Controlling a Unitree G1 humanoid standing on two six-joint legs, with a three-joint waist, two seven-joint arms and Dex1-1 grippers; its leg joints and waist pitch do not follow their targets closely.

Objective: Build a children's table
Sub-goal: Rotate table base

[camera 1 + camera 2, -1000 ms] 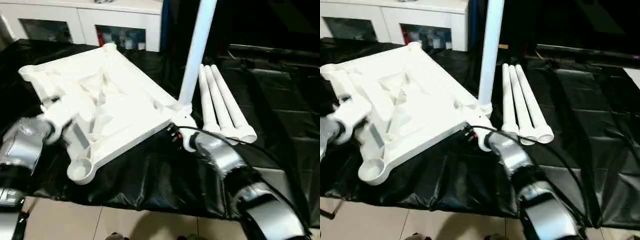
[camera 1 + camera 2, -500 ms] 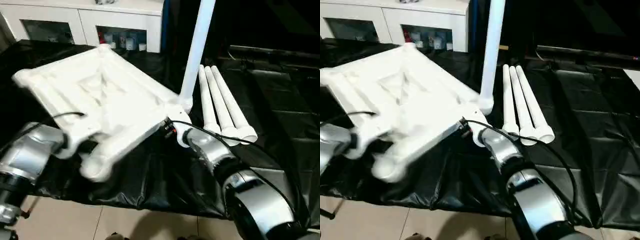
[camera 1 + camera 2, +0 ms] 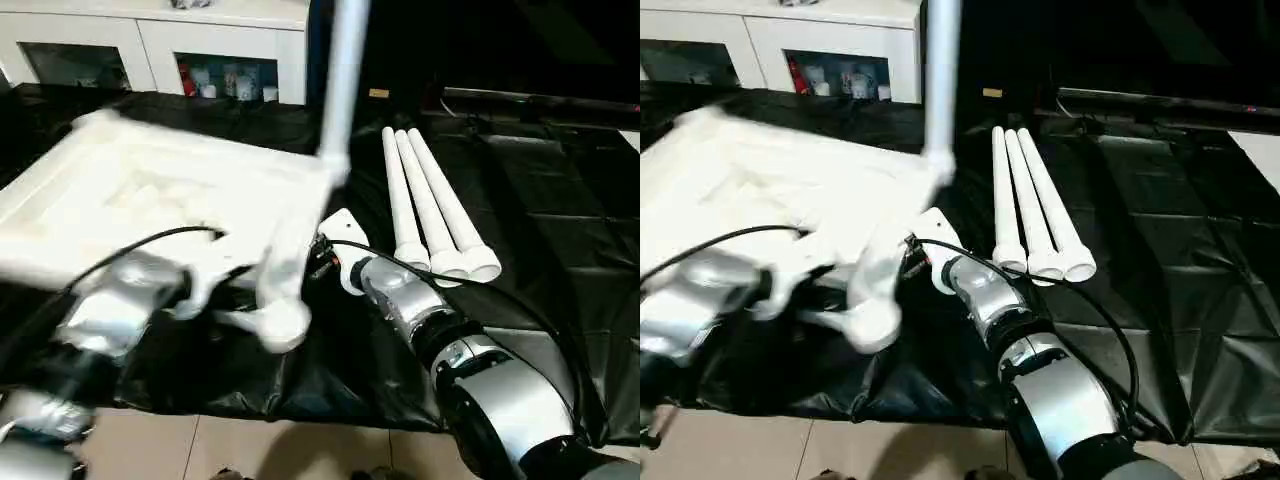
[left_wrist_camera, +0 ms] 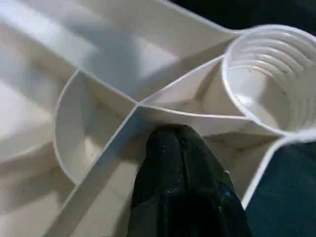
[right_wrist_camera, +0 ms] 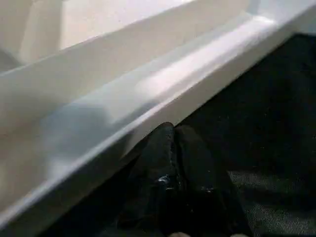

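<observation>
The white tabletop (image 3: 150, 190) lies underside up at the left, flat on the black cloth. One white leg (image 3: 345, 70) stands upright in its far right corner. Three more legs (image 3: 430, 210) lie side by side on the cloth to the right. My left gripper (image 4: 170, 136) is shut with nothing in it, its tip in a pocket of the tabletop's underside, next to a threaded corner socket (image 4: 274, 74). My right gripper (image 5: 173, 129) is shut with nothing in it, its tip against the outer side of the tabletop's rim (image 5: 163, 84).
A black cloth (image 3: 530, 260) covers the work surface and hangs over its front edge above the tiled floor (image 3: 250, 450). A white cabinet with glass doors (image 3: 150, 50) stands behind. The tabletop's near corner socket (image 3: 280, 325) lies well back from the front edge.
The tabletop has swung round with my left arm, its near corner moving right and the upright leg moving left. My right gripper has closed from slightly open.
</observation>
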